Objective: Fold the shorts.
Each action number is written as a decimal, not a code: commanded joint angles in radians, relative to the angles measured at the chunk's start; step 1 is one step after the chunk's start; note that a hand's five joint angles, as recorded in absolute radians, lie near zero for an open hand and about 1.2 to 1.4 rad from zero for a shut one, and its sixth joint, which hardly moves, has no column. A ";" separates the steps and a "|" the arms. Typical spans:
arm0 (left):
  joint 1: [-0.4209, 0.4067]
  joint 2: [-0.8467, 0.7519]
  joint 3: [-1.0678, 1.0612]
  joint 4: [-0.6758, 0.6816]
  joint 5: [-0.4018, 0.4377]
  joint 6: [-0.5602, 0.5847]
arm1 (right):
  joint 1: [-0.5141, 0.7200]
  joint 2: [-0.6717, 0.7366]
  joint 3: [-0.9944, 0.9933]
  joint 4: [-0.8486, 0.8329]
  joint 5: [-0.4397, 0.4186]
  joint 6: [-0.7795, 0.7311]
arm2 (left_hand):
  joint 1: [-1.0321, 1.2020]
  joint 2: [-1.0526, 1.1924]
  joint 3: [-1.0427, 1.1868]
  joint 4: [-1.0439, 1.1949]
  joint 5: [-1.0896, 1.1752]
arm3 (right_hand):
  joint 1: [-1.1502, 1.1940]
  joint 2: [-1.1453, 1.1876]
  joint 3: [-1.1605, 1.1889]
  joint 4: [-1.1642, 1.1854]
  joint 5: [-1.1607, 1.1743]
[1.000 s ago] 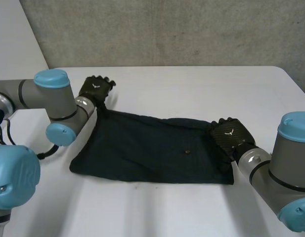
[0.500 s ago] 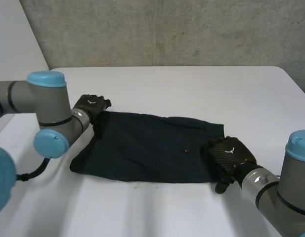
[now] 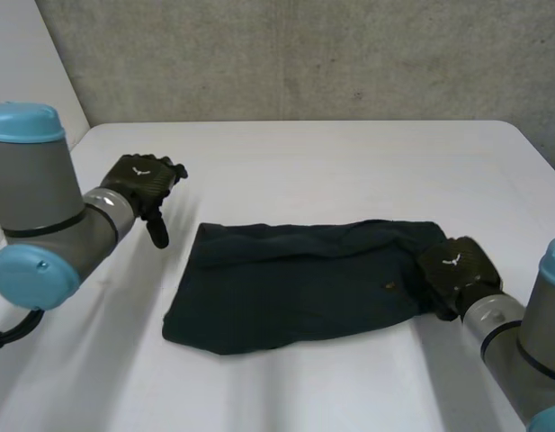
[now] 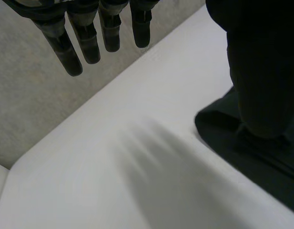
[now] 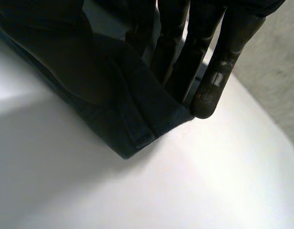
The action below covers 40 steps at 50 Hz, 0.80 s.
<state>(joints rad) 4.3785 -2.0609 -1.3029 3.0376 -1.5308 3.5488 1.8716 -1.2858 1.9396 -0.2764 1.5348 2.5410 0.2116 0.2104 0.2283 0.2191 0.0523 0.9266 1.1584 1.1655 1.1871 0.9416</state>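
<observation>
- Shorts [image 3: 295,283]: dark, lying on the white worktop [image 3: 349,162], long axis left-right. Vs. 0.5 s ago, the whole cloth sits further toward the robot's right, and the far edge is more wrinkled.
- L hand [image 3: 144,180]: above bare worktop, near the shorts' far-left corner but clear of it. 0.5 s ago it was on that corner, so it has let go and drawn off to the left.
- L wrist view: fingers [image 4: 85,43] straight, apart, holding nothing. A corner of the shorts [image 4: 218,126] lies flat on the worktop beside the hand.
- R hand [image 3: 455,268]: at the shorts' right end, further right than 0.5 s ago, w/ the cloth following it.
- R wrist view: hand clamped on the cloth. Straight fingers [image 5: 223,62] are on one side and the thumb on the other, w/ the hemmed corner of the shorts [image 5: 132,124] pinched between them, low over the worktop.
</observation>
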 commanded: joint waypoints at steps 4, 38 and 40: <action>0.047 0.188 -0.162 0.001 0.012 -0.057 | 0.033 -0.076 -0.125 0.080 0.079 -0.353 | -0.036 -0.035 -0.053 -0.044 -0.051 | 0.470 0.238 0.231 0.209 0.280; 0.075 0.361 -0.300 0.055 0.066 -0.107 | 0.574 0.142 -0.515 0.037 -0.207 0.035 | -0.036 -0.035 -0.053 -0.044 -0.051 | -0.752 -0.984 -0.991 -1.013 -0.942; 0.050 0.360 -0.294 0.055 0.066 -0.133 | 0.534 0.126 -0.515 0.037 -0.197 0.164 | -0.036 -0.035 -0.053 -0.044 -0.051 | -0.752 -0.984 -0.991 -1.013 -0.942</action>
<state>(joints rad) 4.4663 -1.6945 -1.6127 3.0865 -1.4642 3.4462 2.5203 -1.0589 1.4208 -0.2131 1.2488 2.2766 0.2116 0.2051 0.2171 0.2110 0.0523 0.2071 0.2239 0.2168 0.2383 0.0650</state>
